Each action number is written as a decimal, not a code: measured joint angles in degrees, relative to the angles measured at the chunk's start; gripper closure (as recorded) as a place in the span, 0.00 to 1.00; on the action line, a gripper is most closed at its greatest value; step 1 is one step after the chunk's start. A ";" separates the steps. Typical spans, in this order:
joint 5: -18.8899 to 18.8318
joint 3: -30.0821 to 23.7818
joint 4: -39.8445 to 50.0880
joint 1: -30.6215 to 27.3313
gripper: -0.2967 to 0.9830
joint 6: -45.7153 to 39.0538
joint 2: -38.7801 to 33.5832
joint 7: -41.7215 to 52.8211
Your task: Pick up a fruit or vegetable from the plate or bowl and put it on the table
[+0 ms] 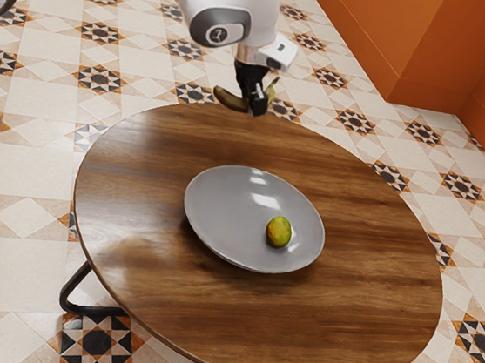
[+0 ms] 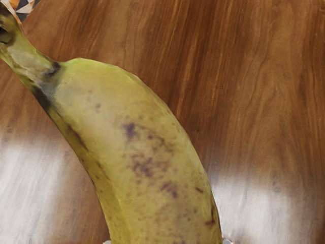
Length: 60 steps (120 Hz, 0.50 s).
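In the exterior view my black gripper (image 1: 256, 104) is shut on a banana (image 1: 231, 100), held in the air by the far edge of the round wooden table (image 1: 151, 294). The banana's ends stick out on both sides of the fingers. Large in the wrist view, the spotted yellow-green banana (image 2: 137, 147) has its stem toward a corner and wood grain behind it. A grey plate (image 1: 229, 219) rests on the table, and a yellow-green round fruit (image 1: 279, 232) lies on it, apart from the gripper.
Bare wood (image 1: 361, 291) surrounds the plate. Patterned floor tiles (image 1: 41, 176) lie around the table, and an orange wall (image 1: 373, 39) stands beyond it at the exterior view's upper right.
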<state>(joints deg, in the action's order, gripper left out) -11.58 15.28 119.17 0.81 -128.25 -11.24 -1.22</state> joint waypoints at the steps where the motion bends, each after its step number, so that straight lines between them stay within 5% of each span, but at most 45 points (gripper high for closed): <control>1: -0.01 0.03 -0.07 -0.02 0.63 0.00 0.00 0.06; 18: 0.75 0.97 -0.45 -0.01 0.38 0.17 0.00 1.13; 41: 2.58 0.46 -4.58 0.48 0.27 -1.65 1.11 0.71; 49: 5.69 -2.34 -9.02 2.79 0.25 -2.37 3.27 -8.45; 60: 6.26 -4.92 -30.75 10.50 0.24 10.46 9.64 -25.51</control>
<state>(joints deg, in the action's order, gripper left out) -5.32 10.36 88.42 11.31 -117.79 -1.59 -26.73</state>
